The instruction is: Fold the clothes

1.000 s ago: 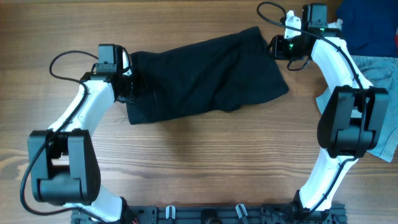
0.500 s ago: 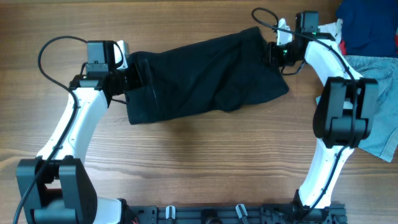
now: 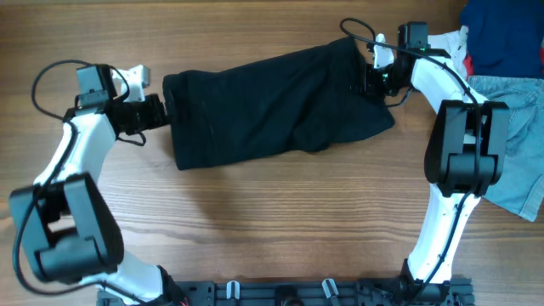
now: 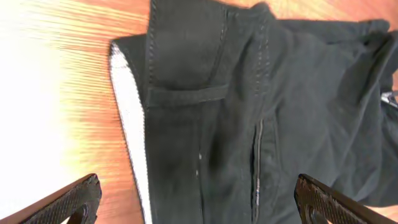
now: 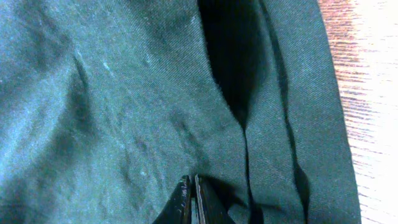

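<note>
Left pincer (image 3: 158,111) released the clothes (image 3: 272,102), pulled back.

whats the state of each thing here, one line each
black shorts: lying flat across the table, grey waistband lining showing at the left end
left gripper: open, just off the waistband end, holding nothing
right gripper: shut, pinching the black shorts near the middle of their right end
denim shorts: lying rumpled at the right edge, partly under the right arm
navy garment: bunched in the top right corner
</note>
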You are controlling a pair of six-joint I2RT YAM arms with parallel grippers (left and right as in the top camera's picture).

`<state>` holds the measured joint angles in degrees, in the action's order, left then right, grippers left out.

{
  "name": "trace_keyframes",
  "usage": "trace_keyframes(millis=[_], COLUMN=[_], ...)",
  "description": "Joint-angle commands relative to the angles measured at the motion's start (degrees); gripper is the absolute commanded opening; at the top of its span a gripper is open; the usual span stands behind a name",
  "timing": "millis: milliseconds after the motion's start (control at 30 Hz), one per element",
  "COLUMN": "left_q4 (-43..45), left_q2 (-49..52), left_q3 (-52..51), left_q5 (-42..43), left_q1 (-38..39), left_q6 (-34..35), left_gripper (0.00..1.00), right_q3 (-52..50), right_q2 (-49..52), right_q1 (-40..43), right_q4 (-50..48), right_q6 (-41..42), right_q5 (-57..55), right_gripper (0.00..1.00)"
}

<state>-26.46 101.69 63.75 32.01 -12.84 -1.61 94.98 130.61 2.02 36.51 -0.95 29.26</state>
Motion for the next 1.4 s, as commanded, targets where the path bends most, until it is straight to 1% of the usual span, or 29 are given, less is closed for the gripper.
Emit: trace_keyframes(millis=[0,167,300,400,667,700,733,767,800,833,867,933,1067,1200,1367], left_q4=[2.1,1.6,0.48,0.76,2.12,2.34,2.58,2.82,3.04,3.32,3.52,3.67,2.89,1.14,-4.63], left_q2=[4.76,8.2,10.14,11.47,16.41,16.87,17.38,17.77,18.01,18.01,17.99,17.25,13.46,6.12,-2.93], left_q3=[0.55,0.55,0.55,0.55,0.55,0.55,0.55,0.55,0.55,0.55,0.57,0.57,0.57,0.57,1.81], left_q5=[5.53,5.2,1.62,1.29,1.31,1.33,1.27,0.96,0.11,-1.81,-3.61,-4.48,-4.5,-5.2,-9.68], left_q1=[0.85,1.11,1.09,1.46,7.98,8.44,8.92,9.14,9.2,9.03,8.61,6.75,3.96,2.03,1.73], left_q6=[-2.64,-2.67,-2.67,-2.43,-2.45,-2.43,-2.45,-2.25,-1.46,0.42,2.4,5.05,6.4,6.4,6.25], left_gripper=[1.0,1.0,1.0,1.0,1.0,0.95,0.87,0.72,0.51,0.21,0.04,0.04,0.04,0.04,0.04], right_q3=[-0.17,-0.17,-0.17,-0.17,-0.17,-0.17,-0.17,-0.17,-0.17,-0.17,-0.17,-0.17,-0.17,-0.17,-0.17], right_q2=[1.2,1.2,1.2,1.2,1.2,1.2,1.2,1.2,1.2,1.2,1.2,1.2,1.2,1.2,1.18], right_q1=[-0.35,-0.35,-0.35,-0.35,-0.35,-0.35,-0.35,-0.33,-0.35,-0.35,-0.35,-0.35,-0.35,-0.35,-1.25], right_q4=[-0.28,0.17,0.13,0.0,-0.04,0.02,0.13,0.17,0.24,0.35,0.42,0.59,1.81,3.96,5.57], right_q6=[-0.59,-0.61,-0.61,-0.57,-0.55,-0.55,-0.55,-0.55,-0.57,-0.57,-0.61,-0.57,-0.48,-0.5,-0.55], right_q5=[0.55,0.37,0.35,-0.61,-0.98,-0.98,-1.01,-1.11,-1.29,-1.62,-1.86,-1.79,-1.73,0.28,4.68], right_gripper=[0.04,0.04,0.04,0.04,0.04,0.04,0.04,0.04,0.04,0.04,0.04,0.04,0.04,0.04,0.04])
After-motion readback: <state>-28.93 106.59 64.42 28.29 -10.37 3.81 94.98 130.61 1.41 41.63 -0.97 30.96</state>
